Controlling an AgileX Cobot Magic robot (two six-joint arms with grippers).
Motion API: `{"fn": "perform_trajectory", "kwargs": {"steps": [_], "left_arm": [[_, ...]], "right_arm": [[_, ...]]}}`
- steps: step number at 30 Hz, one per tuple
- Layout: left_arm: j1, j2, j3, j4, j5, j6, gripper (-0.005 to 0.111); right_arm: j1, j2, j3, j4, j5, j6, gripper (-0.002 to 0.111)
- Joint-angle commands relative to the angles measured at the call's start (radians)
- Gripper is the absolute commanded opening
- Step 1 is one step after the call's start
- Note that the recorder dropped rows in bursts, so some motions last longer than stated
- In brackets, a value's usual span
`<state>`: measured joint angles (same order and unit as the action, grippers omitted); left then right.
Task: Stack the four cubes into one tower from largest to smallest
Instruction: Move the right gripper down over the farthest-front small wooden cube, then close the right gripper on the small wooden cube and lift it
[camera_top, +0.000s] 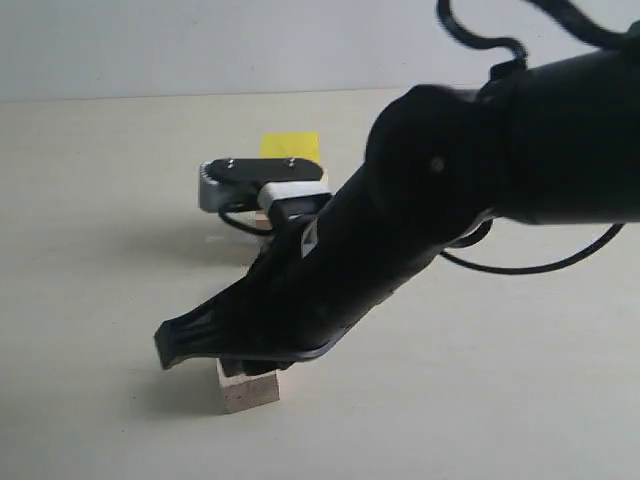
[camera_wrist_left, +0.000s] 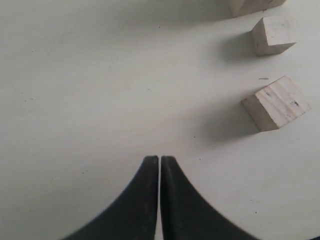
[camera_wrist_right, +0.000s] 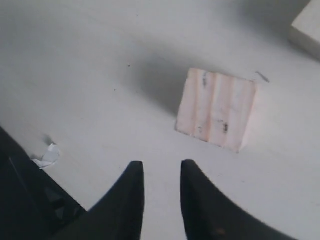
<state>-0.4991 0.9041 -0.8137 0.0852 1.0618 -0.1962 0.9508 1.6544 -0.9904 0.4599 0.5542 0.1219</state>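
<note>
jaws of the left gripper are pressed together over bare table, with wide open surface ahead; jaws of the right gripper stand a little apart, holding nothing. in the exterior view a black arm slants from the right down over a pale cube, half hidden; which one i cannot tell. the large wood cube is cut by the frame edge. the yellow cube sits far back. the striped medium cube lies just ahead of the right jaws, untouched, with free table all round. the small cube stands between large and medium, apart from both. a paper scrap lies near the right gripper.
</note>
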Motion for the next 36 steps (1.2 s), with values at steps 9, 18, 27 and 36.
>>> {"fn": "perform_trajectory", "kwargs": {"steps": [9,18,27,36], "left_arm": [[0.001,-0.012,0.002,0.091,0.008,0.002,0.004],[0.001,-0.014,0.002,0.093,0.004,0.002,0.004],[0.001,-0.014,0.002,0.076,-0.011,0.002,0.004],[0.001,-0.014,0.002,0.050,-0.011,0.009,0.004]], "right_arm": [[0.044,0.097,-0.239,-0.210,0.093,0.169,0.027],[0.061,0.119,-0.323,-0.502,0.256,0.489,0.034],[0.061,0.187,-0.323,-0.411,0.278,0.489,0.064],[0.061,0.267,-0.323,-0.439,0.243,0.509,0.066]]}}
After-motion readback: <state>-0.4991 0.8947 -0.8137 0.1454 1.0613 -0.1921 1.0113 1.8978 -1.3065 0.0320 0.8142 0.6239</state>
